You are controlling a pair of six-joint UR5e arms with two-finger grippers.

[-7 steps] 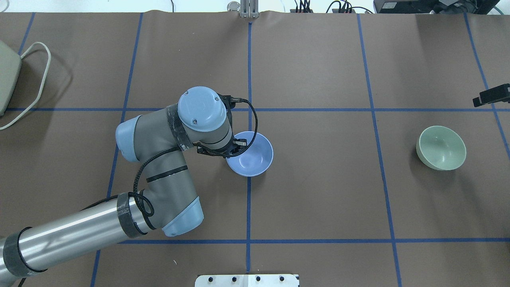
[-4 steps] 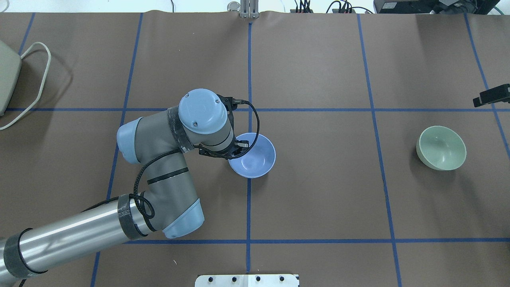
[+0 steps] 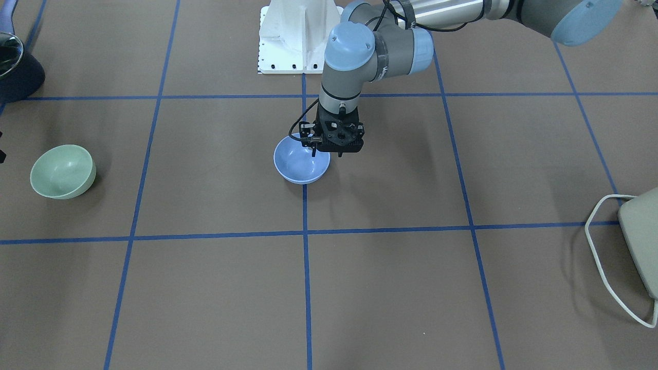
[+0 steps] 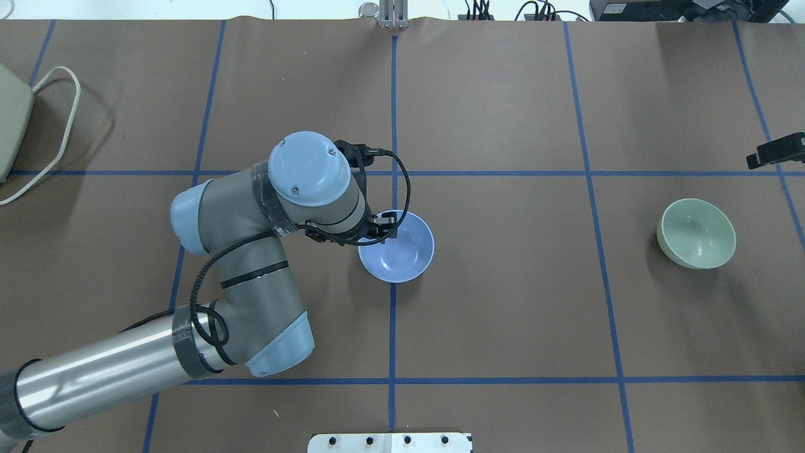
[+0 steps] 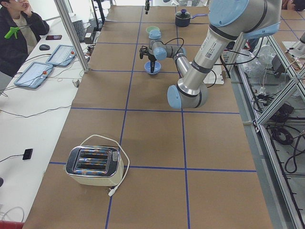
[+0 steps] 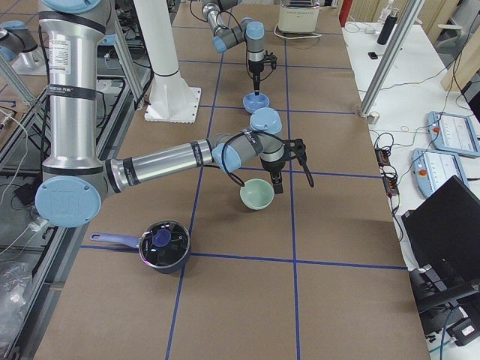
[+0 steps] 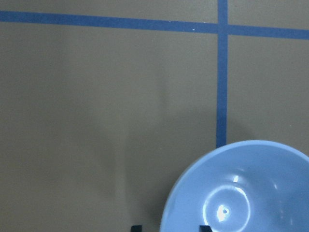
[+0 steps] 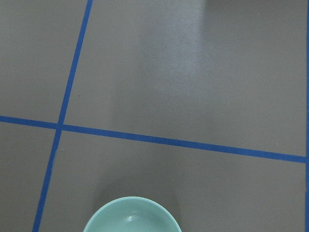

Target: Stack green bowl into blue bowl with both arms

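- The left gripper (image 4: 378, 229), black and two-fingered, stands with its jaws apart astride the rim of the small round glossy periwinkle blue bowl (image 4: 402, 248). In the wrist view one of the fingertips (image 7: 205, 227) is inside the wall and the other outside. The gap looks wider than the thin wall fills, so I judge it not clamped.
- The right gripper (image 6: 277, 178) hangs close by the small round glossy pale mint green bowl (image 4: 696, 234) in the right-end view. Its fingers are wide apart; its own camera shows only the bowl's edge.
- The blue bowl sits upright on the brown paper-covered table (image 4: 503, 314), on the centre blue tape line (image 4: 392, 327). The green bowl stands upright well apart from it, toward the robot's right.
- Handling, as a judgement: both bowls look stiff, light and slick; plastic or ceramic, I cannot say.
- The rim is the one place a narrow gripper can pinch, one finger in and one out. Held at one side, a bowl may swing or slip, and its rounded base may rock on set-down. If ceramic, a knock could chip it.
- Being equal in size, the green should seat only partway into the blue.
- Count: one blue bowl, one green bowl, two grippers, one cream toaster (image 5: 94, 166), one dark lidded pot (image 6: 161, 244).
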